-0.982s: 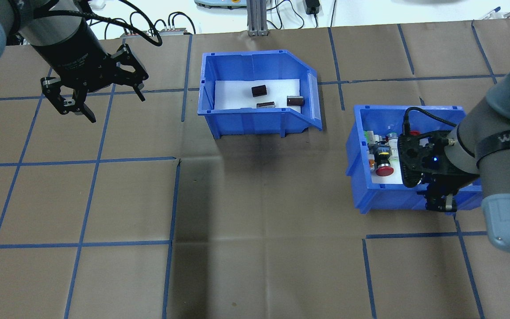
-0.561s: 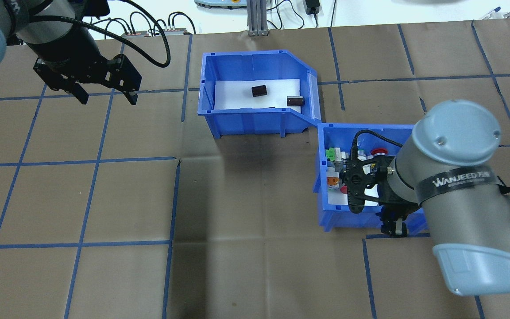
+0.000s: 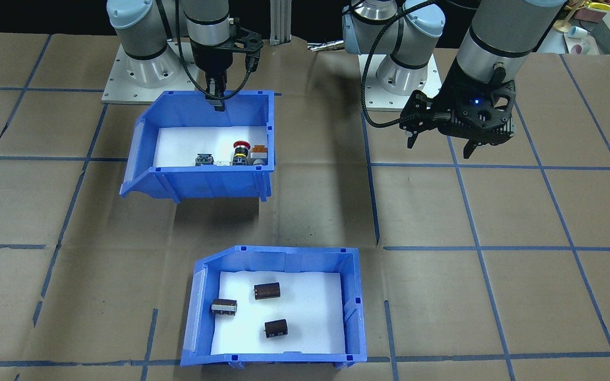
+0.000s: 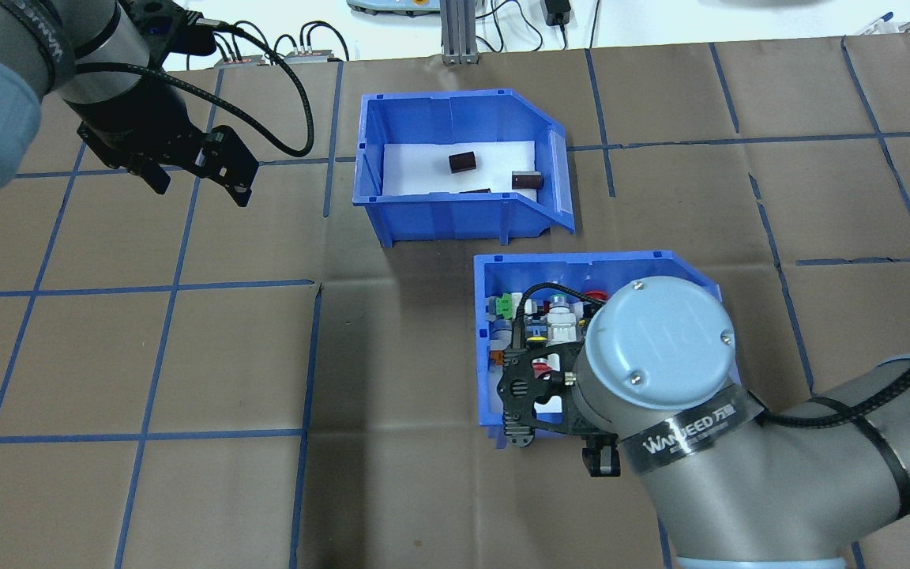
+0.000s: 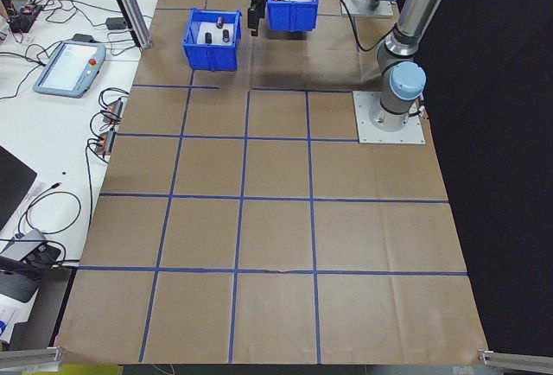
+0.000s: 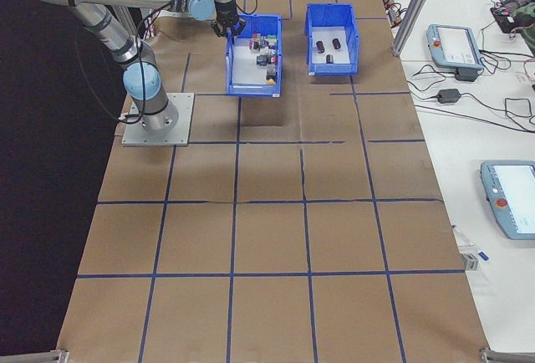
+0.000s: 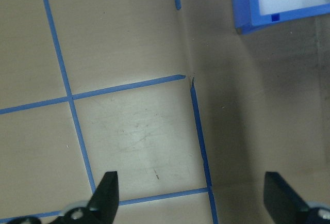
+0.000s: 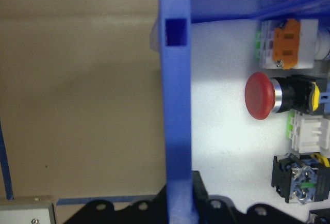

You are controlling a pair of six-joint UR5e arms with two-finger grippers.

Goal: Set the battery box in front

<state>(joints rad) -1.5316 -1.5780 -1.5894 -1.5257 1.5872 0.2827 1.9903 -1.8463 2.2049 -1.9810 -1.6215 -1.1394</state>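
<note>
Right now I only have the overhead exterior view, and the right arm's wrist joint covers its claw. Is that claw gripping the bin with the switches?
Observer: Yes. In the right wrist view, the right claw is clamped on the switch bin, with one finger inside its wall and one outside.
Reviewer: How many batteries are in the battery box? A wall hides part of its floor from me.
Observer: The front-facing view shows three cylinders in the battery box. They lie apart from each other on the white foam.
</note>
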